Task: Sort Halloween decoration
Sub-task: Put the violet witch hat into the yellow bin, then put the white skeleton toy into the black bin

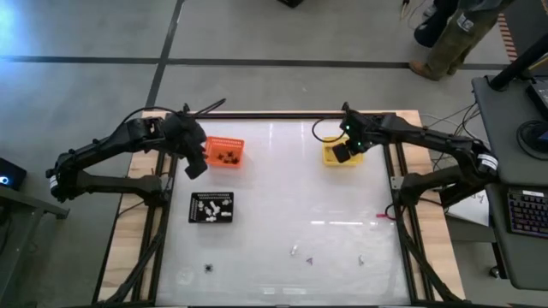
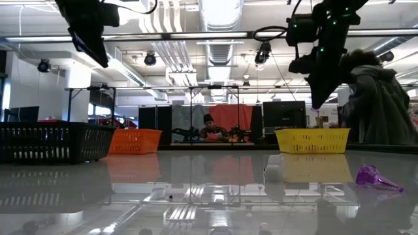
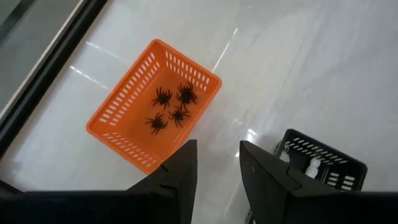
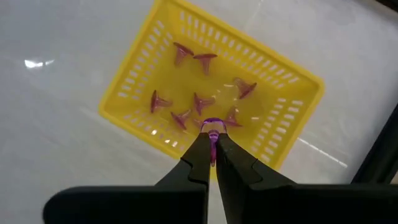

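My right gripper (image 4: 212,142) hangs over the yellow tray (image 1: 329,157), shut on a small purple cone-shaped trinket (image 4: 212,126). Several like trinkets (image 4: 202,101) lie on the floor of that tray (image 4: 127,93). My left gripper (image 3: 217,163) hovers open and empty above the near edge of the orange tray (image 3: 118,109), where several black spiders (image 3: 171,106) lie. A black tray (image 1: 211,208) holds white trinkets. Loose on the table lie a black spider (image 1: 209,268), white pieces (image 1: 295,251) and a purple piece (image 2: 375,177). My right gripper pinches the purple trinket between its two fingertips (image 4: 200,149), the trinket's wider end (image 4: 212,122) poking out just beyond them. The fingers come from above, slanting down. The trinket is lifted clear, over the yellow tray's inside.
The three trays stand in the table's far half: orange (image 1: 224,152) and black at the left, yellow at the right. The table's middle (image 1: 291,188) is bare. A person stands beyond the far right corner (image 1: 454,34). A desk with a keyboard (image 1: 527,214) is to the right.
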